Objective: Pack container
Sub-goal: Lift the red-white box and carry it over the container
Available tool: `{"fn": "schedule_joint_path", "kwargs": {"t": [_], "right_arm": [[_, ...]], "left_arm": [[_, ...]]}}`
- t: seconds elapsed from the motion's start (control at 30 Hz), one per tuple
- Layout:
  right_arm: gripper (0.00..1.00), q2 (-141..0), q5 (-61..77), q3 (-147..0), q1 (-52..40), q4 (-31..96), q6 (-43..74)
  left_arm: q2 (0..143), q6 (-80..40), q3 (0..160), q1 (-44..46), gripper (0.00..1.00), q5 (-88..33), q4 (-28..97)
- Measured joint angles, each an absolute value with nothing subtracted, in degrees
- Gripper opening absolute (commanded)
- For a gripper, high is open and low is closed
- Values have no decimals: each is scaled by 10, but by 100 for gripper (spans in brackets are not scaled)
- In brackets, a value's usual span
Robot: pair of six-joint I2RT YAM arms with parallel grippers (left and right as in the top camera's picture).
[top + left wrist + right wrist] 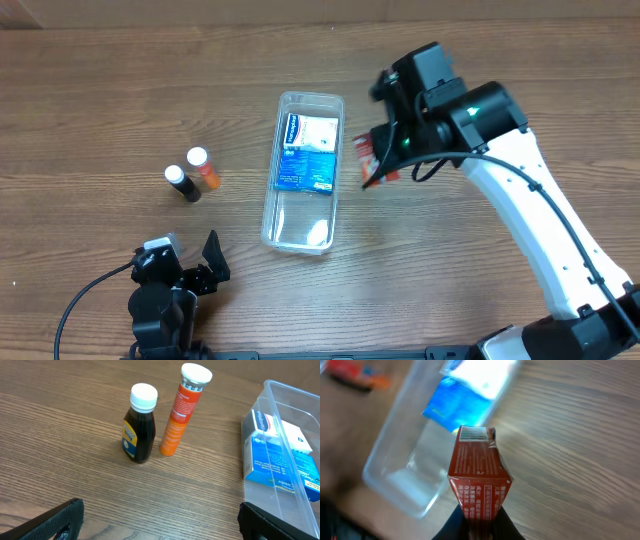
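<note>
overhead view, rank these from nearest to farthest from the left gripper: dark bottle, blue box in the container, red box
From the left gripper:
1. dark bottle, just ahead of it, left of the container.
2. blue box, inside the container's far half.
3. red box, beyond the container's right side.

The bin [267, 222], a box [308, 153] in it, lay just left of the right claw [376, 166] and its carton [366, 158]; bottle [183, 185] and tube [204, 168] stood farther left.
</note>
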State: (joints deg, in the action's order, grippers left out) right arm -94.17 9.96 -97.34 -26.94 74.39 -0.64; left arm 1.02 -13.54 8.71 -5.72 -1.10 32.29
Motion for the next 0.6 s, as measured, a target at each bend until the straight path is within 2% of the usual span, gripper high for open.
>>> {"fn": "schedule_joint_path", "kwargs": {"t": [0.37,0.6], "right_arm": [[4,-942,112,-973,-458,714,-237],[4,-983,110,-974,-477,677,-334]], "left_arm": [[10,-135,87,-57,100,-11,323],[10,-135,87,-57,100,-11,323]]}}
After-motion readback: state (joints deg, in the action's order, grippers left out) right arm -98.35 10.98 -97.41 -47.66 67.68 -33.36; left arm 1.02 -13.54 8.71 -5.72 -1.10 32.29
